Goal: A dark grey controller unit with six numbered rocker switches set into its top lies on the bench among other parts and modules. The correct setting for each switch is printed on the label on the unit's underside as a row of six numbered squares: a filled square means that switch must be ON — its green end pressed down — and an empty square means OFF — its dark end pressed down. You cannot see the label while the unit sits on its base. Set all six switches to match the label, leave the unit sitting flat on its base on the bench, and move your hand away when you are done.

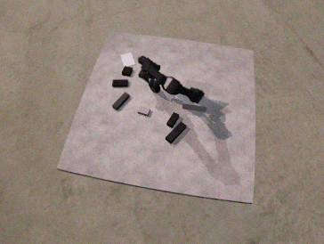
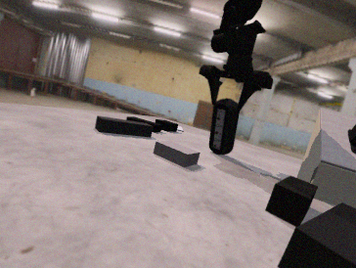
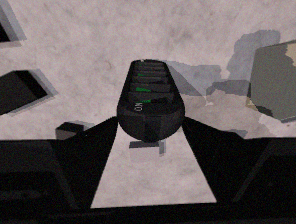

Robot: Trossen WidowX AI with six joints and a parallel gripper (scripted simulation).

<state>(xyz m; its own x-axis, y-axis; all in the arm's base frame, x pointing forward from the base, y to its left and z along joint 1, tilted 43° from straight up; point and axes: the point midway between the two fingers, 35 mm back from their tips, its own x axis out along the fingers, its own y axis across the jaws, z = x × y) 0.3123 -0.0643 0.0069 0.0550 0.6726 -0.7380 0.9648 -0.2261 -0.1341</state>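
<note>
The dark grey controller unit [image 1: 154,85] [image 2: 224,128] [image 3: 151,107] is held above the bench between my gripper's fingertips [image 2: 228,104] [image 3: 151,120]. The gripper is shut on it, with one finger on each side near its upper end. In the exterior view the unit hangs lengthwise, slightly tilted, showing a pale strip with small marks too blurred to read. In the wrist view its switch face shows, foreshortened, with an ON mark at the near end and green on several rockers. The switch settings and the label's squares cannot be told.
A grey block [image 1: 144,112] [image 2: 176,155] [image 3: 145,145] lies near the unit. Black blocks [image 1: 173,120] [image 1: 175,133] [image 1: 120,83] [image 2: 122,126] [image 3: 20,91] lie around. A white square [image 1: 127,59] lies toward the back. A grey-green panel [image 1: 194,108] [image 3: 275,82] stands beside the arm.
</note>
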